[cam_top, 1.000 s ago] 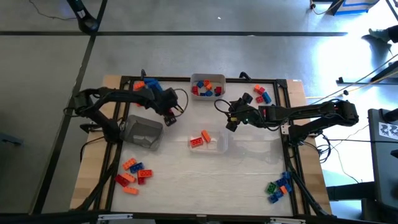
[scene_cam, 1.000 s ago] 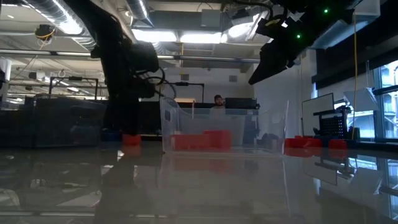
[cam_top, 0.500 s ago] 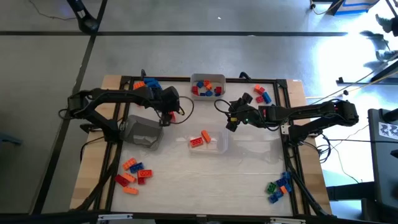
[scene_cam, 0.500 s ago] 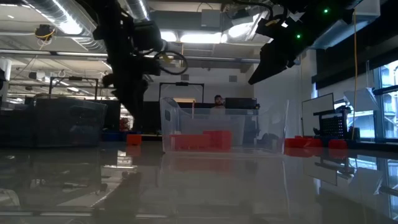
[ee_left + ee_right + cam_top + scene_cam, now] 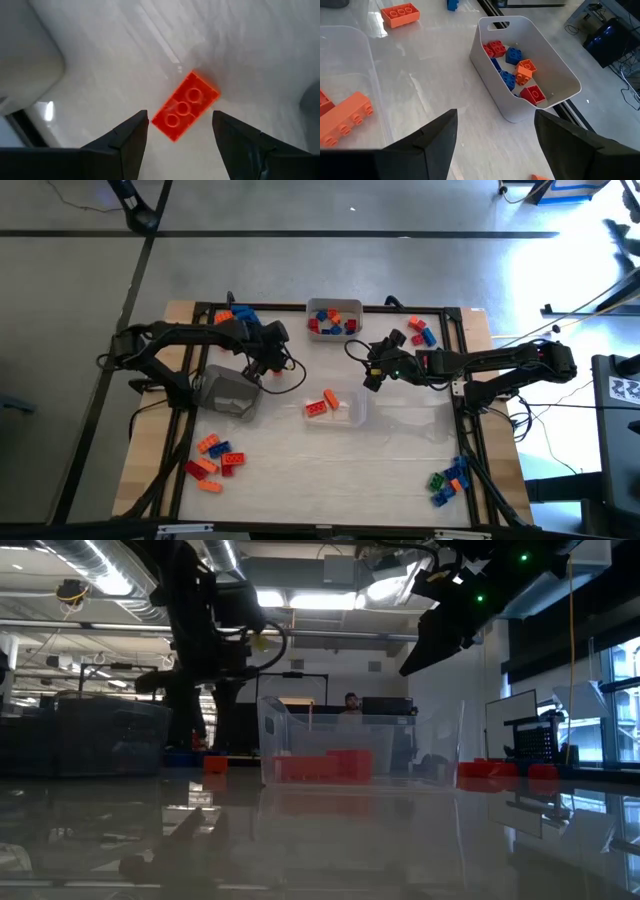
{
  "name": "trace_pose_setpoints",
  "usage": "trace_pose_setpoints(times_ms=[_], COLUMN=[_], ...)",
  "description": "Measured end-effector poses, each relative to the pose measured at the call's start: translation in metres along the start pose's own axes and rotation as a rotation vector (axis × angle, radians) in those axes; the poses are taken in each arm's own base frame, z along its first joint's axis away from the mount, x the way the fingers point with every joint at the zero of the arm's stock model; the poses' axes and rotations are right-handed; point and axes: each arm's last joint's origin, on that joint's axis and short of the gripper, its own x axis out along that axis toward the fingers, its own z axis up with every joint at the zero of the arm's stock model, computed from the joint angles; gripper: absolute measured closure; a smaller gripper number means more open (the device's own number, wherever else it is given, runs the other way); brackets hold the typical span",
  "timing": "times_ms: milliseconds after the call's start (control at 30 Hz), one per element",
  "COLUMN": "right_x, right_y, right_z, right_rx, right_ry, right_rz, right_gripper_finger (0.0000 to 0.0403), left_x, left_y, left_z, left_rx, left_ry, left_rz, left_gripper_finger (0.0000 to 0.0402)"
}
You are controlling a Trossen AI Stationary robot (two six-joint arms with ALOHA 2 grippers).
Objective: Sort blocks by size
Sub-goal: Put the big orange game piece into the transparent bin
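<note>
We see no brand, label or readable writing on any brick, bin or arm. The left end effector [image 5: 268, 367] hangs over the white worktop [image 5: 300, 470] in its far-left part, its fingers [image 5: 131, 137] spread apart and empty, and directly beneath them in the left wrist view lies a single orange brick [image 5: 185, 106], flat on the surface and untouched. Beside that arm sits a grey bin [image 5: 228, 392]. The right end effector [image 5: 372, 376] hovers right of centre, its fingers [image 5: 432, 135] likewise spread and holding nothing, just beside a small white bin [image 5: 540, 65] at the far edge; in that bin we count red, blue and orange small bricks [image 5: 512, 67]. In the middle of the worktop a clear plastic tray [image 5: 350, 417] carries a long orange brick [image 5: 331, 399] and a red brick [image 5: 316, 409] lying next to each other. The rest of the blocks lie in loose piles: an orange and blue pile [image 5: 235, 316] at the far-left corner, a red and blue pile [image 5: 421, 331] at the far-right corner, an orange, red and blue pile [image 5: 213, 459] at the near left, and a green, blue and orange pile [image 5: 448, 482] at the near right. In the low view, a person [image 5: 350, 701] sits well back in the room behind the clear tray.
</note>
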Motion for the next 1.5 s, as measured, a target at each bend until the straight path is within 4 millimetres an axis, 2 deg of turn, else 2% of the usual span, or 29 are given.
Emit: trace_pose_setpoints(times_ms=[567, 900, 1033, 1367, 1500], right_x=[0.000, 0.000, 0.000, 0.000, 0.000], right_y=[0.000, 0.000, 0.000, 0.000, 0.000], right_z=[0.000, 0.000, 0.000, 0.000, 0.000], right_rx=[0.000, 0.000, 0.000, 0.000, 0.000], right_ry=[0.000, 0.000, 0.000, 0.000, 0.000], right_rz=[0.000, 0.000, 0.000, 0.000, 0.000], right_gripper_finger=[0.0142, 0.0142, 0.0142, 0.0142, 0.0142], left_x=[0.046, 0.049, 0.050, 0.050, 0.050], left_y=[0.004, 0.005, 0.006, 0.003, 0.003], left_z=[-0.001, 0.000, 0.002, 0.004, 0.004], left_rx=[0.066, 0.001, -0.029, -0.037, -0.049], left_ry=[0.058, 0.054, 0.050, 0.053, 0.054], left_rz=[-0.093, -0.081, -0.071, -0.081, -0.081], left_gripper_finger=[0.0192, 0.0194, 0.0218, 0.0317, 0.0324])
